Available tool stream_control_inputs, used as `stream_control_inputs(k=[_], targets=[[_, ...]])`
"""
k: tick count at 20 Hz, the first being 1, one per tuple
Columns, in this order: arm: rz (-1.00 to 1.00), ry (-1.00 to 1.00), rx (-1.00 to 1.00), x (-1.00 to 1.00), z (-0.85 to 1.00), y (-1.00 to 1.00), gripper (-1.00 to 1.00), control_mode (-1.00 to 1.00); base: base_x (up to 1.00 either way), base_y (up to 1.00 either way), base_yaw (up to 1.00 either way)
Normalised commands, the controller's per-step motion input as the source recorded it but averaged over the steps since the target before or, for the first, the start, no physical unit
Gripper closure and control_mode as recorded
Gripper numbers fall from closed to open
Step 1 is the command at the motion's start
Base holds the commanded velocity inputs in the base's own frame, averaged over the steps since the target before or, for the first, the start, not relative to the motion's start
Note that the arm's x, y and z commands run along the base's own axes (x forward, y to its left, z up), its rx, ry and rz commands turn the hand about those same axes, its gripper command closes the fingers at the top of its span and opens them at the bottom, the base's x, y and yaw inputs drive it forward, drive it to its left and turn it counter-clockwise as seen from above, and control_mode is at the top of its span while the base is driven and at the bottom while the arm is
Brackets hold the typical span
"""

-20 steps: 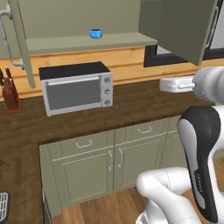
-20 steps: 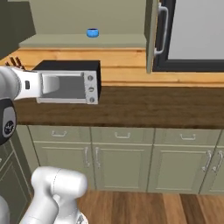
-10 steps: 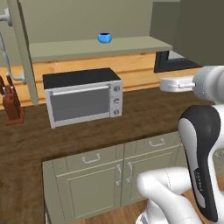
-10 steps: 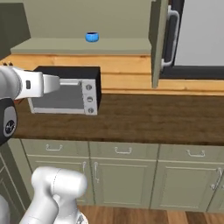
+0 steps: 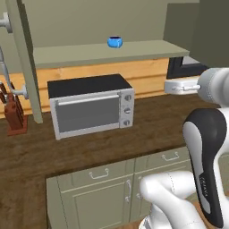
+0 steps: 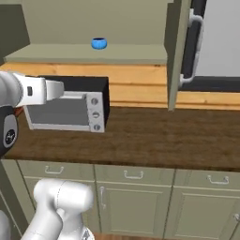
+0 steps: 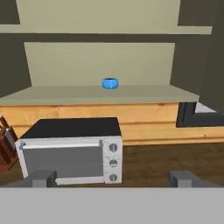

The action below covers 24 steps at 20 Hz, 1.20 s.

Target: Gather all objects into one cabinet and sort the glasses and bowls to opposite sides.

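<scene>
1. Presently, end effector: its two dark finger tips stood wide apart at the bottom of the hand view, released, with nothing between them. It was held level above the bench, aimed at the open cabinet, and well apart from everything on the shelf.

2. Toaster oven: black top, grey front, three knobs at its right. It stood on the bench directly below the shelf, between the end effector and the cabinet's rear wall.

3. Blue bowl: small, round, bright blue, upright on the cabinet shelf near the middle of its width, with nothing touching it.
   - Handling, as judged: light, rigid, probably smooth-glazed and so slippery; breakable if dropped.
   - Grip, as judged: across the rim, one finger inside and one outside, or spanning the full width if the fingers opened far enough. The curved wall narrows toward the foot, so a low pinch could squeeze it out.

4. Cabinet: olive green, door swung open at the right with a long grey handle.

5. Knife block: reddish brown, on the bench to the left of the oven.
</scene>
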Motion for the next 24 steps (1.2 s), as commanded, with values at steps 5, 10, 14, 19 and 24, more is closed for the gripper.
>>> stream_control_inputs(k=[5,10,14,19,24], targets=[[0.00,0.00,0.00,0.00,0.00,0.00,-1.00,1.00,0.55,0.00,0.04],[0.00,0.00,0.00,0.00,0.00,0.00,-1.00,1.00,0.44,0.00,0.03],[0.00,0.00,0.00,0.00,0.00,0.00,-1.00,1.00,0.24,0.00,0.04],[0.00,0.00,0.00,0.00,0.00,0.00,-1.00,1.00,0.00,0.00,0.05],[0.00,0.00,0.00,0.00,0.00,0.00,-1.00,1.00,0.00,0.00,0.00]])
